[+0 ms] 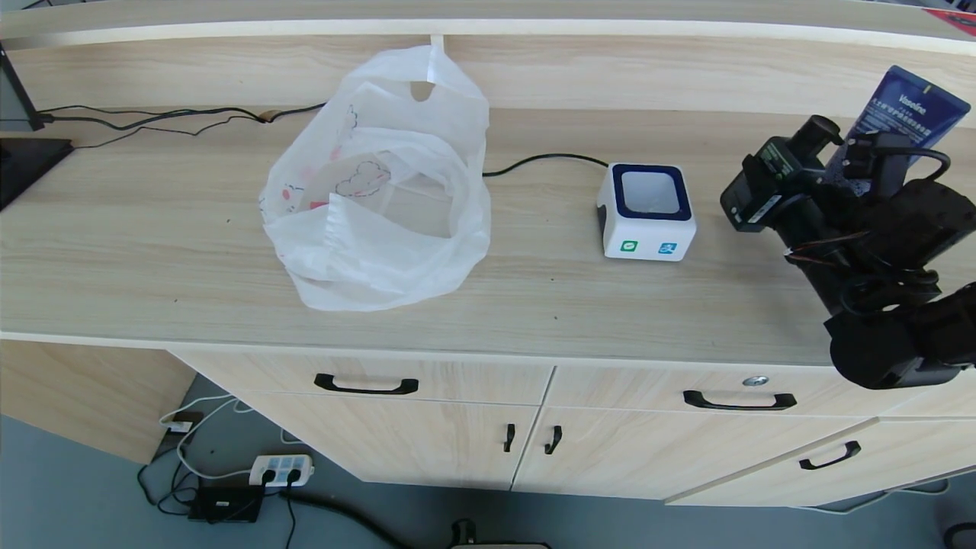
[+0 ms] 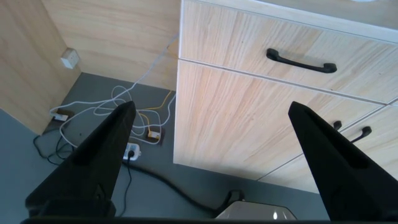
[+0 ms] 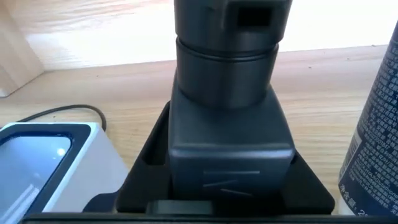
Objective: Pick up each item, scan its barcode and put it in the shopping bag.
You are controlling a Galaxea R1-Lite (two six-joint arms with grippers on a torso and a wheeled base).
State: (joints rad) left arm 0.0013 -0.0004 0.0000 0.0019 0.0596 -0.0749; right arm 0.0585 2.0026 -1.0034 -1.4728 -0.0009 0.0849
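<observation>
Your left gripper hangs wide open, empty; right gripper (grip unclear) crowds the bottle, and a nudge could topple it.

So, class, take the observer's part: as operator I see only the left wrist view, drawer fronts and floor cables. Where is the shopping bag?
Observer: The shopping bag lies on the counter, mouth open, to the left of the scanner.
Operator: Is there an item to scan?
Observer: A blue pack is at the counter's far right, by the back wall.
Operator: Which way does the scanner face?
Observer: Its window faces up.
</observation>
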